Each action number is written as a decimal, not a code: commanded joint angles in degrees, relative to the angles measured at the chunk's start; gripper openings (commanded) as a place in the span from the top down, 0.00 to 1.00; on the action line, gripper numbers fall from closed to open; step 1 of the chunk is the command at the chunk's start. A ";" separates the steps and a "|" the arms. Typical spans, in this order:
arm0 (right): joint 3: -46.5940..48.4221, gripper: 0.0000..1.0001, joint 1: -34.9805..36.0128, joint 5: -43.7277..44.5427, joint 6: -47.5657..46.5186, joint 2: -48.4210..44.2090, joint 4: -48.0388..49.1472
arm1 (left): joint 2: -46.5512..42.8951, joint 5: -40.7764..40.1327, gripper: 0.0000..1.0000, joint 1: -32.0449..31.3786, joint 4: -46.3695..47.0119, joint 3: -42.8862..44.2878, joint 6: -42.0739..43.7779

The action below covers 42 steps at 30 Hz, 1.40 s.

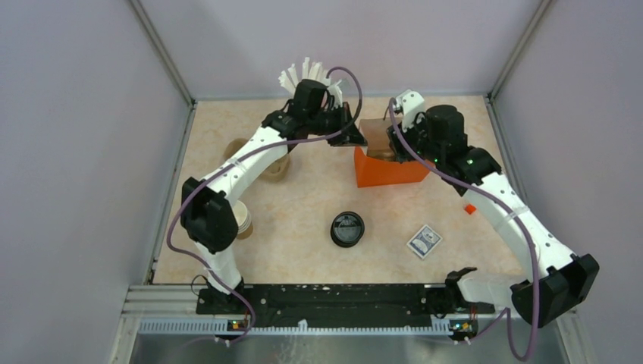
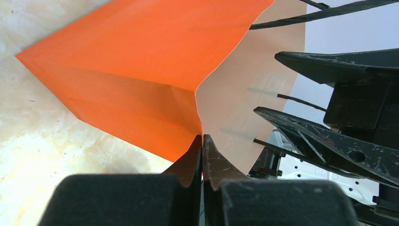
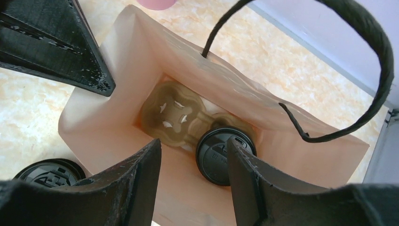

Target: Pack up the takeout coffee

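From my station the widest thing on screen is the table [image 1: 303, 205], with both arms reaching to the upper middle of the overhead frame, where the orange bag [image 1: 387, 171] stands upright.

The left gripper [image 2: 202, 141] is pinched tight on the bag's rim. In its own view the two fingers meet with the orange paper caught between them. I read that as holding the mouth open and keeping the light bag from tipping or sliding while the other arm works over it.

The right gripper [image 3: 194, 141] hangs over the open mouth, looking in at a slant. Its jaws stand about half apart with nothing gripped between them. One rope handle [image 3: 367, 56] arcs across the upper right of that view, to one side of the fingers.

At the bottom of the bag lies a moulded cup carrier [image 3: 174, 115]. The takeout coffee [image 3: 214, 153] sits upright in its right-hand pocket, black sip lid up, just below centre of the frame and partly hidden by the right finger. My judgement is that the cup is seated and released, so the packing looks close to done.

A loose black lid [image 1: 347, 229] lies on the table below the bag, well apart from it, and plays no part here.
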 commanded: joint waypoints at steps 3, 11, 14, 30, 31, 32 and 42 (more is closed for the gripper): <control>1.94 0.47 -0.42 3.76 2.01 1.14 1.64 | 1.52 -0.59 1.00 0.79 -4.38 4.66 -0.26; 4.29 0.47 -0.49 6.90 2.12 4.70 2.51 | 3.14 -0.66 0.90 1.57 -4.91 7.39 -0.14; 5.64 0.47 -0.51 6.94 1.75 5.85 3.40 | 3.34 -1.03 0.86 1.90 -4.89 7.93 0.09; 8.63 0.47 -1.04 8.79 0.65 10.79 8.81 | 2.34 -0.39 0.68 4.34 -6.29 10.25 3.48; 8.63 0.47 -1.11 8.54 0.42 10.81 9.25 | 2.15 -0.36 0.68 4.58 -6.52 10.24 3.81; 8.85 0.47 -1.10 8.52 0.14 10.87 9.54 | 1.90 -0.35 0.67 4.81 -6.66 10.26 4.04; 10.16 0.47 -1.13 11.06 -1.83 12.02 12.85 | -1.00 -0.79 0.65 6.44 -7.39 8.83 5.85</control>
